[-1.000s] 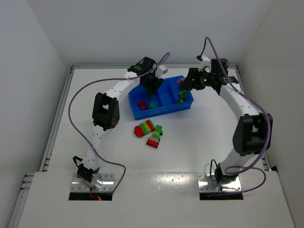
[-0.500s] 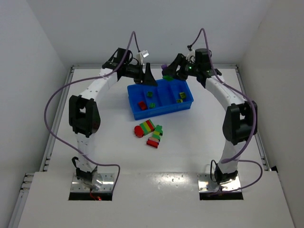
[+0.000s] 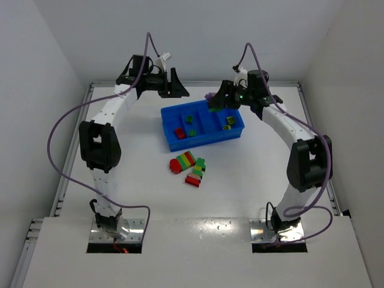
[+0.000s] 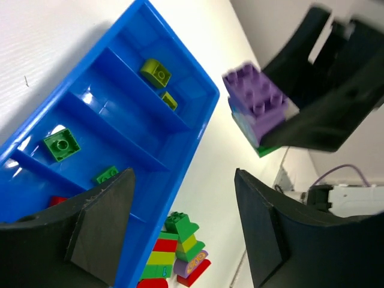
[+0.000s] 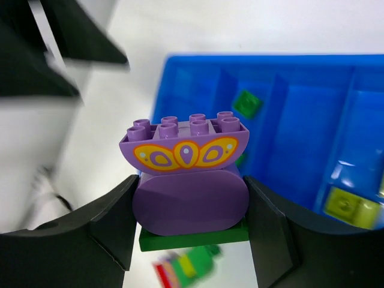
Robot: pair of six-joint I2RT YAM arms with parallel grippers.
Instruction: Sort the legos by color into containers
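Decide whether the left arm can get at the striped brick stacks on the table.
Probably yes: the left gripper has open, empty jaws, and the brick stacks lie uncovered in front of the blue tray, clear of the right arm.

Shows left arm [image 3: 114, 108] and right arm [image 3: 287, 125]: white tubular links, bulky black joint housings [image 3: 96, 146]. Trails a purple cable [image 3: 50, 144] in loose loops beside each. Ends in matte black, wedge-shaped fingers [image 4: 99, 225]. Bolts onto shiny metal base plates [image 3: 135, 231]; glows green at a small light [image 3: 240, 93] on the right wrist.
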